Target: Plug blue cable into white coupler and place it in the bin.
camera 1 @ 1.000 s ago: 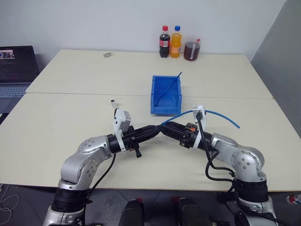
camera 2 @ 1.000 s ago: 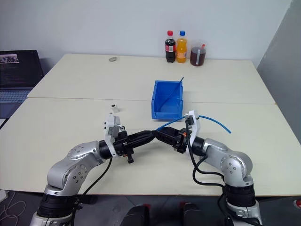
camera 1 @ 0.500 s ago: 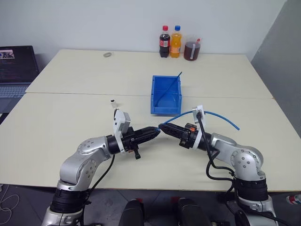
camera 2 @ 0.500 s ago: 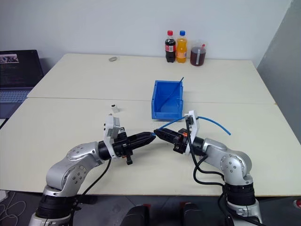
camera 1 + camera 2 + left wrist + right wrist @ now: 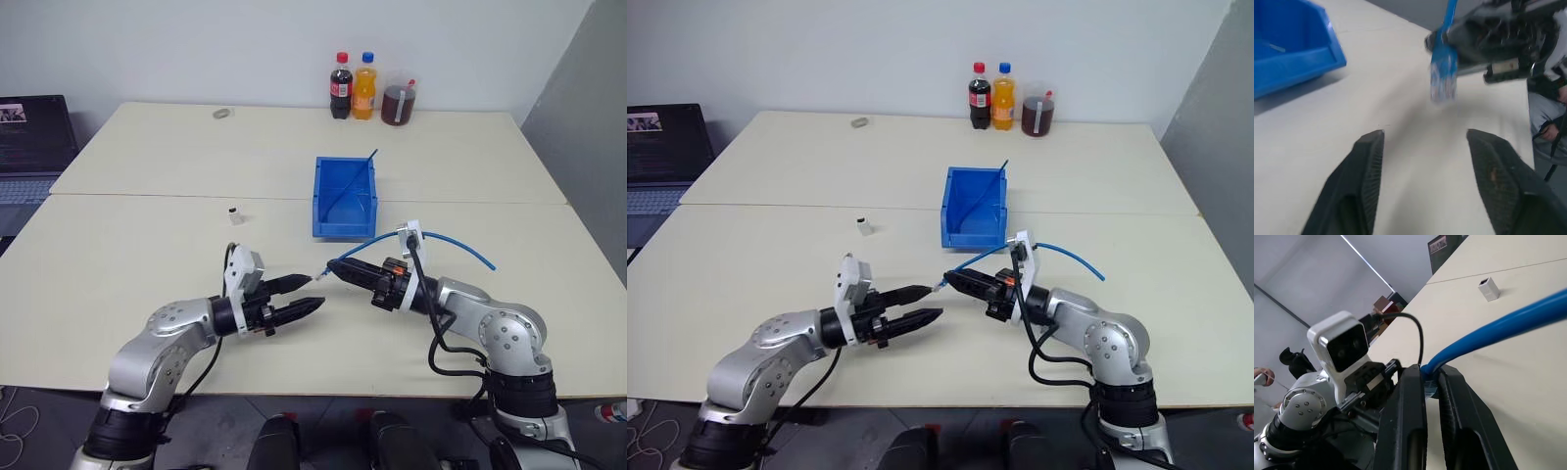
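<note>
**Ann:** Left eye view had the right tool (image 5: 333, 271) clenched on the blue cable (image 5: 460, 244) just behind its clear plug, which poked out toward the left tool (image 5: 309, 293).

**Ben:** And the left tool?

**Ann:** Released. Its two black fingers (image 5: 1364, 171) stood apart with nothing between them, just short of the plug, not touching it.

**Ben:** Which way did the cable run?

**Ann:** Its long axis ran across the surface (image 5: 147, 255) from the robot's left to its right. From the pinched end it arched up over the right wrist and trailed off to the robot's right, free end low over the surface. In the left wrist view the plug (image 5: 1444, 81) hung tip-down from the right tool.

**Ben:** The white coupler?

**Ann:** It stood alone on the surface (image 5: 234, 213), well apart from both tools, farther out and to the robot's left.

**Ben:** And the bin?

**Ann:** The bin (image 5: 345, 227) sat just beyond the right tool, long axis pointing away from the robot, with a dark thin cable (image 5: 355, 182) leaning inside it. Two bottles (image 5: 368, 88) and a jug of dark liquid lined the far edge.
</note>
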Controlling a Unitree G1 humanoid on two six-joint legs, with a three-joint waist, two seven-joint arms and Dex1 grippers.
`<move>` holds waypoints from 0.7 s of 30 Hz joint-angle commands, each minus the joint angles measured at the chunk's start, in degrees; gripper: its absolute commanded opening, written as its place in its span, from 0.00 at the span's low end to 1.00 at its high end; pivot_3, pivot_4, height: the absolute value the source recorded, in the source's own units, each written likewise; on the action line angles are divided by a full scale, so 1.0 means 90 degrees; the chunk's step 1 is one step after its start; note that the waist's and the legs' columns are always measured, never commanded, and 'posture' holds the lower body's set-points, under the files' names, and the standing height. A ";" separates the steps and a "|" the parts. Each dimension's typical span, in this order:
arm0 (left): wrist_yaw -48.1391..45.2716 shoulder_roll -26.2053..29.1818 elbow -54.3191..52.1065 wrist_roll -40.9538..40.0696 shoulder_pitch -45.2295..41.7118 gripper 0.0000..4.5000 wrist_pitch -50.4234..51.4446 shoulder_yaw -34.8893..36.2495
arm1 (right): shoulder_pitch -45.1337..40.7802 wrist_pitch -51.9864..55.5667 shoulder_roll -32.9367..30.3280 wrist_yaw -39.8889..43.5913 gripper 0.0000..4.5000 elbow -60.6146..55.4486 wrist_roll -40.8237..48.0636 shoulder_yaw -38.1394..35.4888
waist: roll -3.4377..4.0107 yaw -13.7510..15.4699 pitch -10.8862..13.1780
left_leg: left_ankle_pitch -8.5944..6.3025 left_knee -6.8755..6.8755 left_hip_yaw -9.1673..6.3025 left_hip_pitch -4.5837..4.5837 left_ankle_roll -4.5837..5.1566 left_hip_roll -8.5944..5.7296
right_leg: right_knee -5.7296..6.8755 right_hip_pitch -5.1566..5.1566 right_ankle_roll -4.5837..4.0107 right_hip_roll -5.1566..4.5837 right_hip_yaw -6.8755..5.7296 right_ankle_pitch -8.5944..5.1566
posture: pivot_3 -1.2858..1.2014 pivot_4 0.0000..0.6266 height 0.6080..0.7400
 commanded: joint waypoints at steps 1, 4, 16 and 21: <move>0.0013 0.0271 -0.0233 0.0350 0.0534 0.85 -0.0558 0.0367 | -0.0087 -0.0244 -0.0131 0.0141 0.01 -0.0087 -0.0037 -0.0074 | 0.0001 0.0001 0.0001 | 0.0000 -0.0003 0.0001 0.0000 0.0000 0.0001 | -0.0005 0.0000 0.0000 0.0000 0.0001 0.0000 | 0.52 0.24 1.00; 0.0556 0.0040 0.0227 0.0834 0.0814 0.98 -0.1294 0.0660 | -0.0088 -0.0368 -0.0235 0.0188 0.01 -0.0015 -0.0132 -0.0048 | 0.0003 0.0005 0.0002 | -0.0001 -0.0009 0.0008 0.0001 0.0000 0.0002 | -0.0009 -0.0002 -0.0002 -0.0002 0.0006 -0.0001 | 0.52 0.24 1.00; 0.4084 -0.0908 0.2119 0.2460 -0.1105 1.00 -0.1015 0.1126 | -0.0163 -0.0526 -0.0459 0.0359 0.01 0.0061 -0.0315 0.0114 | -0.0013 0.0039 0.0004 | 0.0000 0.0000 -0.0001 -0.0010 0.0000 -0.0004 | -0.0010 0.0001 0.0006 -0.0006 -0.0006 0.0004 | 0.52 0.24 1.00; 0.4635 -0.1247 0.3118 0.2615 -0.2233 1.00 -0.0835 0.1063 | -0.0242 -0.0543 -0.0479 0.0371 0.01 0.0069 -0.0318 0.0145 | -0.0014 0.0039 0.0004 | 0.0000 0.0001 -0.0004 -0.0012 0.0000 -0.0006 | -0.0009 0.0001 -0.0018 -0.0004 -0.0012 0.0019 | 0.52 0.24 1.00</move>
